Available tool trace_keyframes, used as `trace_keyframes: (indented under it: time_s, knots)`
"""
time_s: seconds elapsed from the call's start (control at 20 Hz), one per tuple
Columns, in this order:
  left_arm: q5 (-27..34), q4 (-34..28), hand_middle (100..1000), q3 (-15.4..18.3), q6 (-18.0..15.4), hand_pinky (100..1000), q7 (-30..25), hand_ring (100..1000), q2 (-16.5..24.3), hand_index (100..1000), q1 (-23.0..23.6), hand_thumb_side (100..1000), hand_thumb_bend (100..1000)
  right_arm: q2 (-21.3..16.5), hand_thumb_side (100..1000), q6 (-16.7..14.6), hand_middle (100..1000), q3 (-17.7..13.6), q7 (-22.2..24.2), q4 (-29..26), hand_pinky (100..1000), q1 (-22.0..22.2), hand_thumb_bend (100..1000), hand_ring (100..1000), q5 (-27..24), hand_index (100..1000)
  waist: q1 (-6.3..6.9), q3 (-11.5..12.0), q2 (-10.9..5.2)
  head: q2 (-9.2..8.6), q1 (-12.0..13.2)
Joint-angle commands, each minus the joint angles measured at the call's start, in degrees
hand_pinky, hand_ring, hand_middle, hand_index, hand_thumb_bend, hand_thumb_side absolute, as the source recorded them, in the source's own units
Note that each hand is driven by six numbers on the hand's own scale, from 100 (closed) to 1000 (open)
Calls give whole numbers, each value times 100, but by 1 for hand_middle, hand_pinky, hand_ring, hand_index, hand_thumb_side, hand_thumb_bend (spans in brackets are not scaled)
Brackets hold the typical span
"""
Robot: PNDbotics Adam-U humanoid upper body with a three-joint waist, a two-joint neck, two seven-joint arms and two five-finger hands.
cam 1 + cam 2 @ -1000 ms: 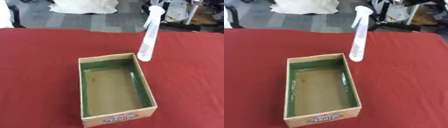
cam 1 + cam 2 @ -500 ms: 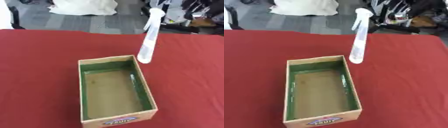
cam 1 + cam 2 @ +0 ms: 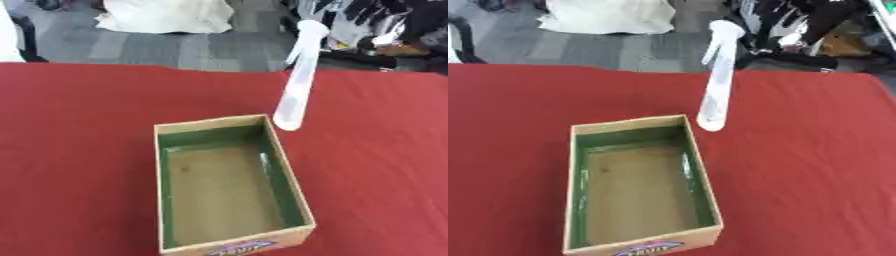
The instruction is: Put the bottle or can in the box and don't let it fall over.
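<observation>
Red table fills most of the view. Open cardboard box sits at centre — green inner walls, brown floor, a printed label on its near end. White spray bottle stands upright just past the box's far right corner, base close beside the rim — nozzle at top. Grey floor and a white bundle lie beyond.

One tall white spray bottle stands upright on the red table, just beyond the far right corner of the box. One open cardboard box, green along its inner walls with a brown floor, sits on the table with nothing inside it. One white cloth heap lies on the grey floor well beyond the box. That makes one bottle and one box.
</observation>
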Motion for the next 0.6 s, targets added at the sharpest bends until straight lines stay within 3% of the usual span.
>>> trace_keyframes:
  time_s: [0.05, 0.6]
  knots:
    - [-36, -50, 747, 8, 2, 623, -17, 693, 135, 723, -57, 620, 100, -49, 113, -43, 818, -22, -11, 63, 850, -196, 319, 854, 120, 847, 8, 13, -44, -113, -57]
    - [-79, -54, 747, 14, 30, 622, -26, 693, 122, 722, -65, 634, 100, -2, 120, -122, 803, -125, -205, 107, 858, -362, 300, 836, 155, 838, -56, 106, 120, -262, -171]
